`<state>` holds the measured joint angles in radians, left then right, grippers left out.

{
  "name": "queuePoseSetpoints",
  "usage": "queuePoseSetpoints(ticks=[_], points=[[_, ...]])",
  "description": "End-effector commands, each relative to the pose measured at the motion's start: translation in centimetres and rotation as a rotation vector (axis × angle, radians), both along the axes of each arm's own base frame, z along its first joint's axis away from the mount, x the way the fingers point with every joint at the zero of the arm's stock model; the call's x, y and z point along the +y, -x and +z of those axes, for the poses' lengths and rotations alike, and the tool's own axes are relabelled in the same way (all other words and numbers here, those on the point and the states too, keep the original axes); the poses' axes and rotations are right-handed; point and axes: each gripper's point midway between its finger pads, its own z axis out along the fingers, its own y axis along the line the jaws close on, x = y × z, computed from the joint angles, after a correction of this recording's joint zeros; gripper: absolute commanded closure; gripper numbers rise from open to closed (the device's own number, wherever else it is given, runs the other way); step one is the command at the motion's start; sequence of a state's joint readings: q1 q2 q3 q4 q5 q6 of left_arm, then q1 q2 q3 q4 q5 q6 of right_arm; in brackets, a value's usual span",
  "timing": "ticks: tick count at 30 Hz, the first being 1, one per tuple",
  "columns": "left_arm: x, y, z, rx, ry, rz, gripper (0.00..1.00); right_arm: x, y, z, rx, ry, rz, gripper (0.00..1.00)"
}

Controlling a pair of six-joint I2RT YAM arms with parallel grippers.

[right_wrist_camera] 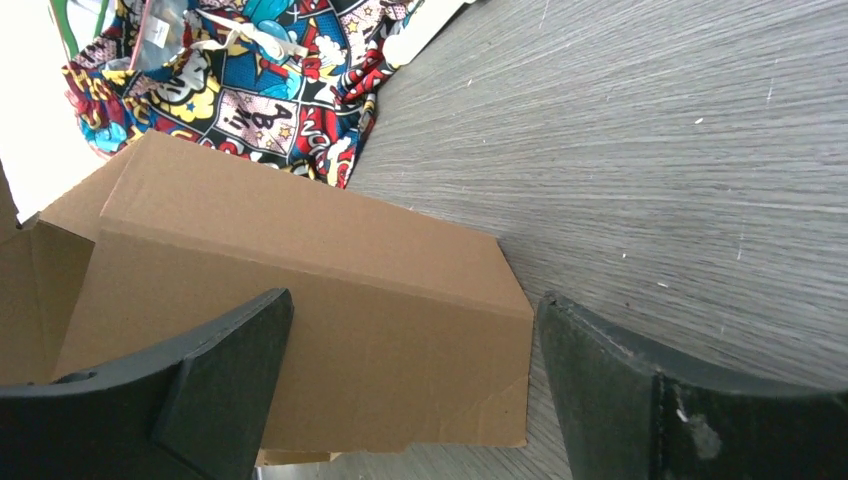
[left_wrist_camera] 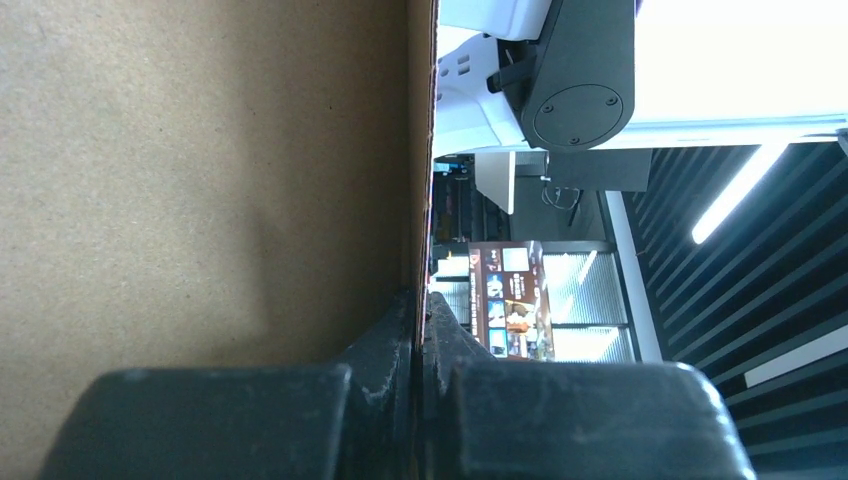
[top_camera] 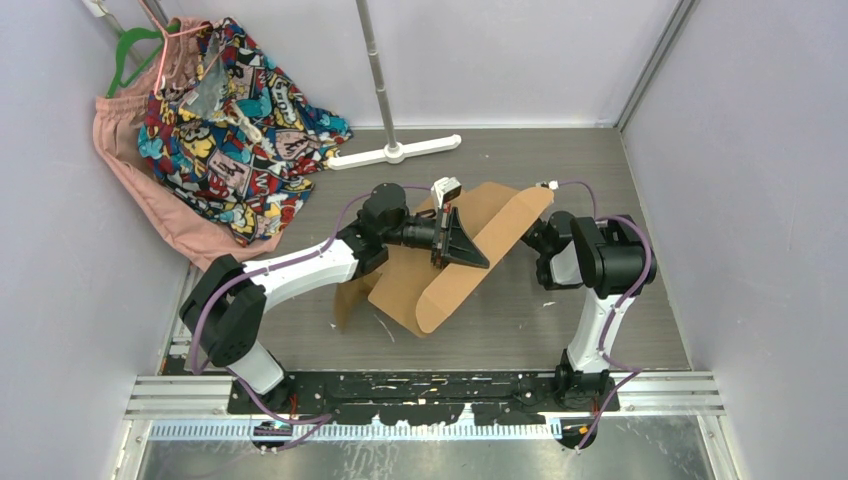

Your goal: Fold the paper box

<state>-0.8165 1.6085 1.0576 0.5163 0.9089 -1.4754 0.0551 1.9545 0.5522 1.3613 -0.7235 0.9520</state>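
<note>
Paper box (top_camera: 410,285), partly folded, resting on the table (top_camera: 620,300) between the two arms, one panel raised. Left gripper (left_wrist_camera: 421,310) pinched shut on the thin edge of that raised panel. Right gripper (right_wrist_camera: 415,300) spread wide, holding nothing, facing a creased flap. Corrugated board judged light and stiff, hinging readily at creases, liable to spring back or dent under a hard pinch; best held at flap edges near a crease.

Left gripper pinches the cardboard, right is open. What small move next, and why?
Probably ease the right gripper forward and close on a flap of the paper box: it is open with that flap ahead between its fingers, not gripped, while the left gripper holds another edge.
</note>
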Motion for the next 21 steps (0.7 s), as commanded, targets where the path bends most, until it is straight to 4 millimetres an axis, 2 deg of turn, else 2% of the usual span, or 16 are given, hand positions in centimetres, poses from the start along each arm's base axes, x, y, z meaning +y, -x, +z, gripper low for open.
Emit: queuePoseSetpoints(ticks=[1, 3, 8, 21], points=[[0.0, 0.4, 1.1, -0.018, 0.041, -0.014, 0.97, 0.0, 0.0, 3.0, -0.166, 0.04, -0.003, 0.02], [0.0, 0.4, 1.1, -0.018, 0.042, -0.015, 0.97, 0.0, 0.1, 3.0, -0.172, 0.048, -0.004, 0.02], [0.0, 0.4, 1.2, -0.014, 0.049, -0.02, 0.97, 0.6, 0.4, 3.0, -0.208, 0.082, -0.007, 0.16], [0.0, 0.7, 0.9, 0.007, 0.057, -0.034, 0.96, 2.1, 2.6, 4.6, -0.335, 0.168, -0.012, 0.18]])
